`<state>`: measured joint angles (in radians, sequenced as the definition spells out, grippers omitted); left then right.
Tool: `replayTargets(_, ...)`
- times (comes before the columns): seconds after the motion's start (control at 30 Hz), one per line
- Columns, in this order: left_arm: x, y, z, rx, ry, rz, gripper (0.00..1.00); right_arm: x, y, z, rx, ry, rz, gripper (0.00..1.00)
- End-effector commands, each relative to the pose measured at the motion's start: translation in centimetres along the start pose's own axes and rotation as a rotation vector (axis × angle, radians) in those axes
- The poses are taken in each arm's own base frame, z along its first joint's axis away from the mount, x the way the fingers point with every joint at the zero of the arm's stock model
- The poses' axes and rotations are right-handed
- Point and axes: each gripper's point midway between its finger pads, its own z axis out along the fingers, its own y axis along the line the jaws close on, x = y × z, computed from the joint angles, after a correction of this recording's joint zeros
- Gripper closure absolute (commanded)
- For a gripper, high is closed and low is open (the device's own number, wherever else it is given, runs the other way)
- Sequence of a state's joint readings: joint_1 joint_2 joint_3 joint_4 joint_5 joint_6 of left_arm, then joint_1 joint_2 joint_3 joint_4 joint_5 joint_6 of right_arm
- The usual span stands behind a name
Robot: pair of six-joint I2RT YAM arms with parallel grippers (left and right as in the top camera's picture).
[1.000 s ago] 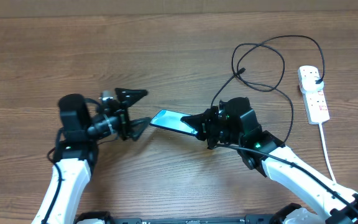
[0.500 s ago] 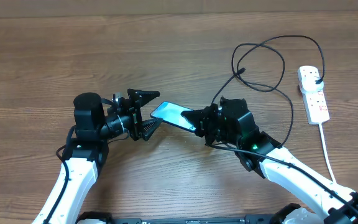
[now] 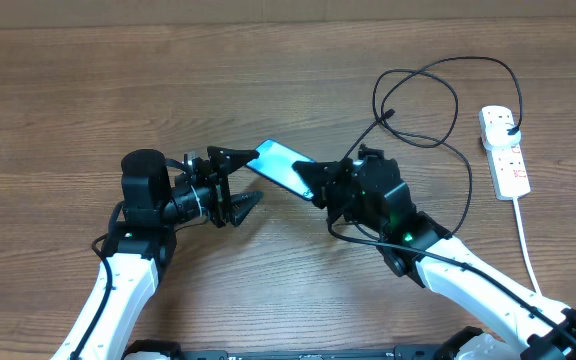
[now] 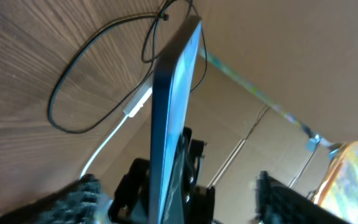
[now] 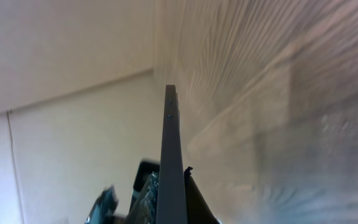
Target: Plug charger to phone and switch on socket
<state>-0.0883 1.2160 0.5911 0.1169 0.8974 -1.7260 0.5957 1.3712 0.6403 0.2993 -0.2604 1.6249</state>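
The phone (image 3: 286,166) is held in the air above the middle of the table (image 3: 168,80), its cyan screen lit and facing up, slanting from upper left to lower right in the overhead view; the right gripper (image 3: 313,183) is clamped on its lower-right end, and the right wrist view shows the phone (image 5: 173,162) edge-on as a thin dark slab running straight out from between the jaws; its free end reaches toward the left gripper (image 3: 253,176), whose fingers (image 3: 230,155) are spread wide apart, the upper one just beside the phone's corner, though contact cannot be told; from the left wrist the phone (image 4: 169,118) stands edge-on between the two ridged fingers (image 4: 82,196), neither pressing on it; the charger (image 3: 418,95) lies in loose black loops on the wood at upper right, its connector tip (image 3: 389,113) lying free, well apart from the phone; its plug (image 3: 507,122) sits at the top end of the socket (image 3: 508,160) near the right edge, with the white cord (image 3: 524,235) trailing down from the socket's lower end.
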Motion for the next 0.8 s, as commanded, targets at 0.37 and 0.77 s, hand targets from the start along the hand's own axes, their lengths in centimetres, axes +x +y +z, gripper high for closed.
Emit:
replayTargets(0.37,0.2,0.5,1.0,-0.019,-0.027,0.002,0.61,4.9,0.6,0.4,0.0,0.147,0.168,0.96)
replayTargets(0.77,-1.0,2.0,0.8,-0.068,-0.088,-0.025,0.76,5.3,0.5,0.4,0.006,0.17,0.167,0.96)
